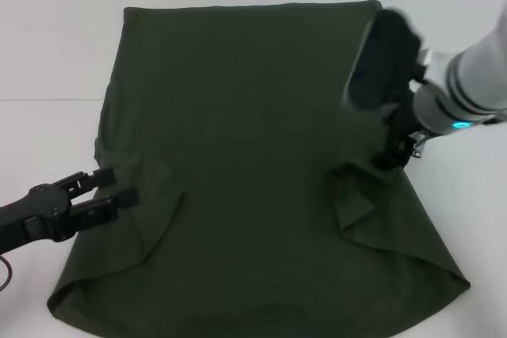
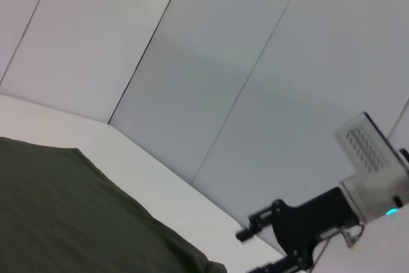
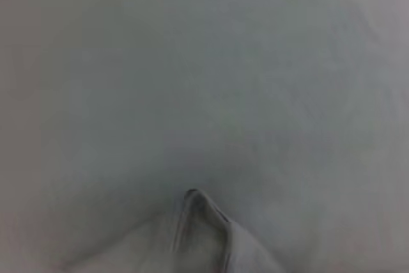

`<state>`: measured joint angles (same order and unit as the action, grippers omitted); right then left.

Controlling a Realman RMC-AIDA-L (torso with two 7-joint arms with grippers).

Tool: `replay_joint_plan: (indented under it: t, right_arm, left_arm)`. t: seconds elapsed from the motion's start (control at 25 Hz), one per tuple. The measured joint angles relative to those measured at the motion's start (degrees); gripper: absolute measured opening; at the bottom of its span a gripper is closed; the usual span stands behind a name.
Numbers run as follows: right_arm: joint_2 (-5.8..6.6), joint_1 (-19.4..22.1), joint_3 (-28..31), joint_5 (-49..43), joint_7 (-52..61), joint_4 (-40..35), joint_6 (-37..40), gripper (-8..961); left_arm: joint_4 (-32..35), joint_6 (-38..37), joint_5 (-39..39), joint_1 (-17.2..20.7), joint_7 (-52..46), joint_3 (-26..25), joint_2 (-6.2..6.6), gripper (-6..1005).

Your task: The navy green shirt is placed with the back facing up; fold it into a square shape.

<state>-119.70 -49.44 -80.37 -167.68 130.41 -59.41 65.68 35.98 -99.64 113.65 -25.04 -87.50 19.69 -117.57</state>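
A: Two black grippers are at the large, plain, dark olive-green short-sleeved fabric shirt (image 1: 261,156), which we see lying flat on the white table (image 1: 47,53). Both sleeves are already folded inward onto the body.

B: We see the left gripper (image 1: 111,186) at the shirt's left edge, level with the folded left sleeve. Its two fingers (image 1: 101,176) are spread, with a clear gap between them. They hang over the cloth and hold nothing; whether they touch it we cannot tell.

A: And the right gripper (image 1: 394,156)?

B: It is at the shirt's right edge, just beside the folded right sleeve. Its tip is above the fabric there, but the wrist housing hides the fingers from the head camera, so we cannot tell whether they are apart or together.

A: What do the wrist cameras add?

B: The left wrist view shows a corner of the shirt (image 2: 70,222), the pale wall panels (image 2: 192,62) beyond the table, and the right gripper (image 2: 265,244) farther off, side-on. The right wrist view gives us only pale blur with a small raised fold (image 3: 201,218), nothing firmer.
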Motion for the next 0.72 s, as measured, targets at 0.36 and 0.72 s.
replay_joint_plan:
  t: [0.36, 0.72]
  right_arm:
    - [0.28, 4.6, 27.7, 19.7, 6.4, -1.2, 18.6, 707]
    - [2.42, 15.5, 45.9, 41.3, 3.9, 11.3, 23.5, 777]
  left_arm:
    - [-0.1, -0.1, 0.0, -0.1, -2.3, -1.3, 0.81, 875]
    - [-0.1, 0.4, 0.0, -0.3, -3.1, -1.3, 0.87, 876]
